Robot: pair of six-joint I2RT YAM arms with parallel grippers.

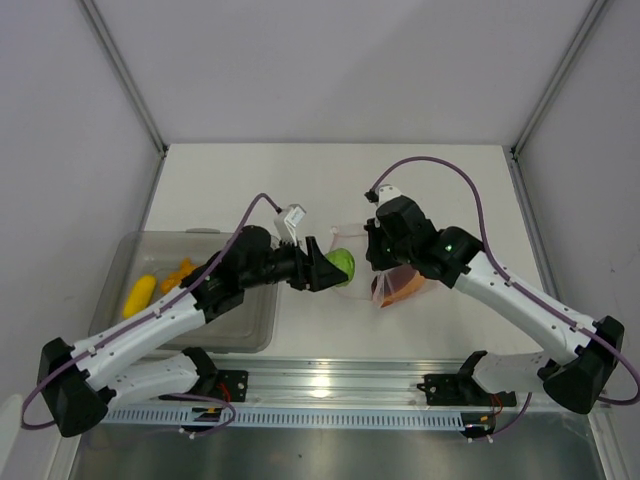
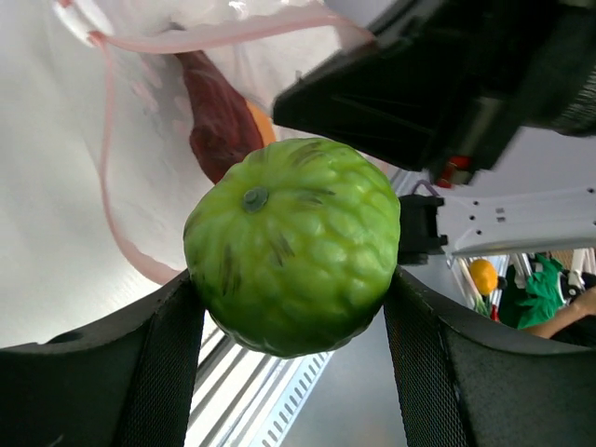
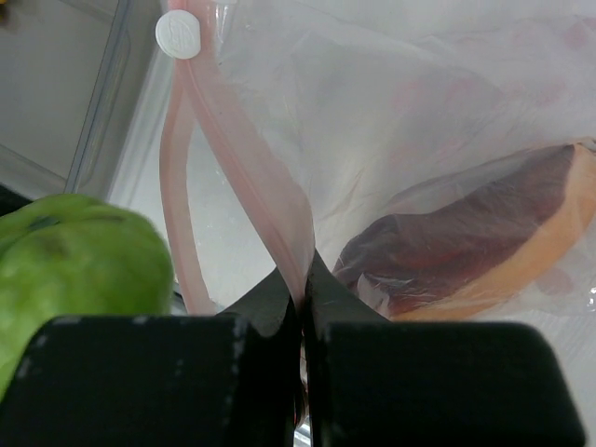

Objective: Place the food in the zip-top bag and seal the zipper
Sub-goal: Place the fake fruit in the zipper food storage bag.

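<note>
Tabletop [image 1: 300, 180]: bin [image 1: 252, 322] holds yellow pieces [image 1: 140, 293], bag [image 3: 419, 102] holds red slice [image 3: 466, 242].

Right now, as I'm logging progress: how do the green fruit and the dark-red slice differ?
The green fruit is clamped in the left gripper, outside the zip-top bag; the dark-red slice already lies inside it. The green fruit is round and bumpy; the dark-red slice is curved, with an orange edge. Both look like toy food.
</note>
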